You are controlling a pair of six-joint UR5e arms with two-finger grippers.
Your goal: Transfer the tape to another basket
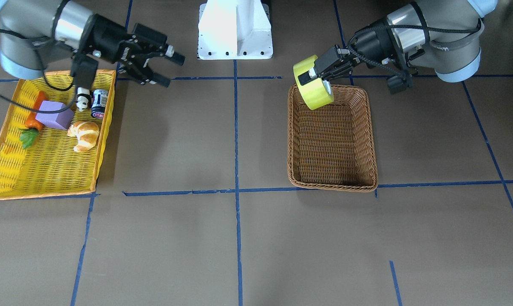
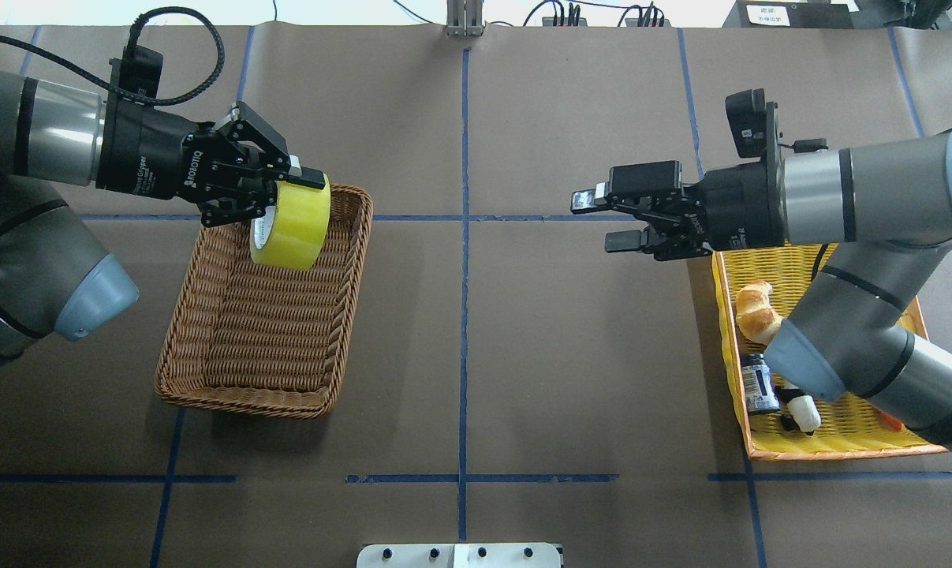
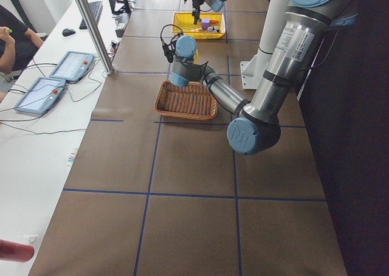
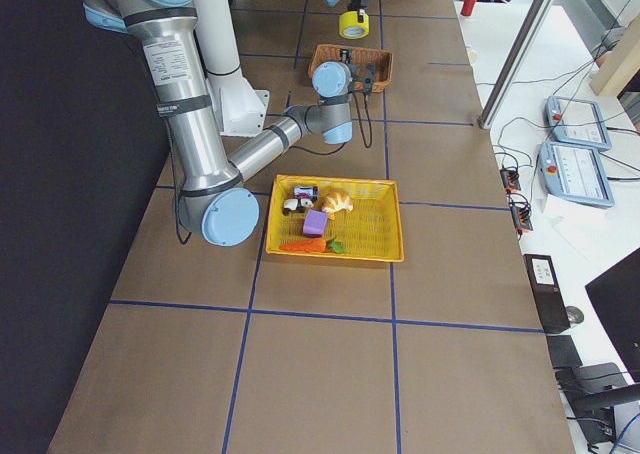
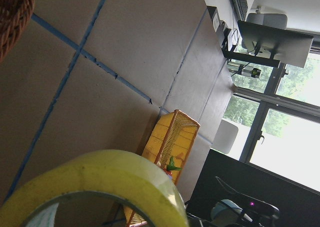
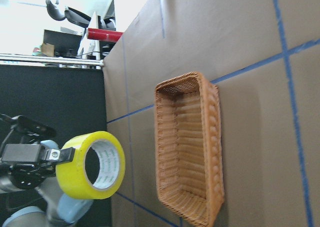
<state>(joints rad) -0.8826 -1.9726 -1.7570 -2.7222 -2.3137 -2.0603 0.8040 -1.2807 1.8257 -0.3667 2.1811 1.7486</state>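
The front view shows a purple block [image 1: 55, 114] in the yellow tray [image 1: 9, 170]; in the overhead view the right arm [image 2: 862, 315] hides it. The left gripper [image 2: 282, 201] clamps the wall of the tape [image 2: 294, 225], suspended above the basket [image 2: 239, 347]. The right gripper [image 2: 602, 221] stands wide and empty, well apart from the basket.

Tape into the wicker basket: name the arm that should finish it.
Left. The left gripper holds the tape over the basket; the right gripper is open and empty near the yellow tray.
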